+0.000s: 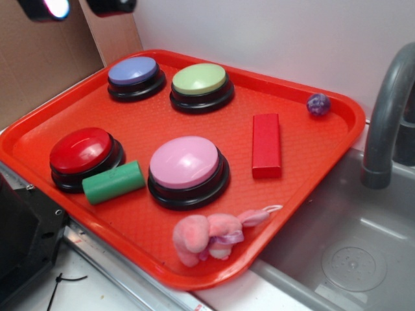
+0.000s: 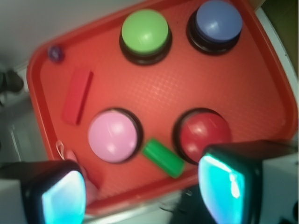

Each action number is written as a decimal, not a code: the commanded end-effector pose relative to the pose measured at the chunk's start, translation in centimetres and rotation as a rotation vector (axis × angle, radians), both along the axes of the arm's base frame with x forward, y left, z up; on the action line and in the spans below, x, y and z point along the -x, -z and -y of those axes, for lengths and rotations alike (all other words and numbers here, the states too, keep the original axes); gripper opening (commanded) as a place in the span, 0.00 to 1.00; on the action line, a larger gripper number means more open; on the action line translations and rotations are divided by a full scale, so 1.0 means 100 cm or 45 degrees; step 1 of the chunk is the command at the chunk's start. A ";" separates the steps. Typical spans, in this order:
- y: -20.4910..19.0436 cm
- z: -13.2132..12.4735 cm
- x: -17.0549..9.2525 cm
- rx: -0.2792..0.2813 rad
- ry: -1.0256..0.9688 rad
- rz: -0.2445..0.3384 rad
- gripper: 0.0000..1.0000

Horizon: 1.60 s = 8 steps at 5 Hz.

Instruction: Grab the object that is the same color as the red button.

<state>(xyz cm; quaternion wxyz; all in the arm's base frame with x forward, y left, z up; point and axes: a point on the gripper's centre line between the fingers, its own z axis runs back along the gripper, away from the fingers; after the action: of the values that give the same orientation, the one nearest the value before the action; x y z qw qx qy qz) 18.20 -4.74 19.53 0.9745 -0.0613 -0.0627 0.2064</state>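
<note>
The object, a small flat red block (image 1: 266, 145), lies lengthwise on the right half of the red tray (image 1: 139, 123), apart from everything else; in the wrist view the block (image 2: 78, 95) is at the tray's left. The red button (image 1: 82, 152) with its black base sits at the tray's front left, and shows lower right in the wrist view (image 2: 203, 133). My gripper (image 2: 142, 196) hovers high above the tray's front edge, open, with nothing between its glowing fingers (image 2: 63, 198). In the exterior view only the gripper's tips (image 1: 81, 6) show at the top left.
A green cylinder (image 1: 113, 182) lies touching the red button, beside a pink button (image 1: 187, 165). Green (image 1: 200, 83) and blue (image 1: 135, 73) buttons stand at the back. A purple ball (image 1: 318, 103) and a pink plush toy (image 1: 207, 234) rest near the rims. A faucet (image 1: 386, 116) and sink (image 1: 350, 259) lie to the right.
</note>
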 end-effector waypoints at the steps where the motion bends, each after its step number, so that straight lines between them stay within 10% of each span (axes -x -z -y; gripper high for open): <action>1: 0.041 0.035 -0.066 -0.026 -0.165 0.144 1.00; 7: 0.161 0.067 -0.122 -0.053 -0.296 0.034 1.00; 8: 0.167 0.066 -0.120 -0.057 -0.314 0.014 0.33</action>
<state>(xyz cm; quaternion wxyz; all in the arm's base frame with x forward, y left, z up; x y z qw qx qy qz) 29.33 -11.54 2.03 0.9442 -0.0223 -0.0654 0.3220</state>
